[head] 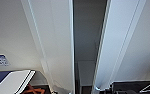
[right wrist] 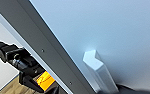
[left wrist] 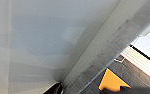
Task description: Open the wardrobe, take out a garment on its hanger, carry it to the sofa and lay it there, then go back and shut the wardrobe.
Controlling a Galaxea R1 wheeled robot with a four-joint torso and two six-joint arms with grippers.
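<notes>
While both wardrobe (head: 58, 37) doors stand ajar around a dark gap, pincer states are unclear.

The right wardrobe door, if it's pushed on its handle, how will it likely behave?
The right wardrobe door looks like a flat rigid panel, so it should swing as one piece rather than flex. Its handle is a small smooth white block, perhaps slippery. The left door also stands ajar.

We see plain white walls (head: 11, 37) on both sides, a dark floor (head: 131, 86) below, and a white-topped table with a blue edge (head: 12, 81) nearby.
</notes>
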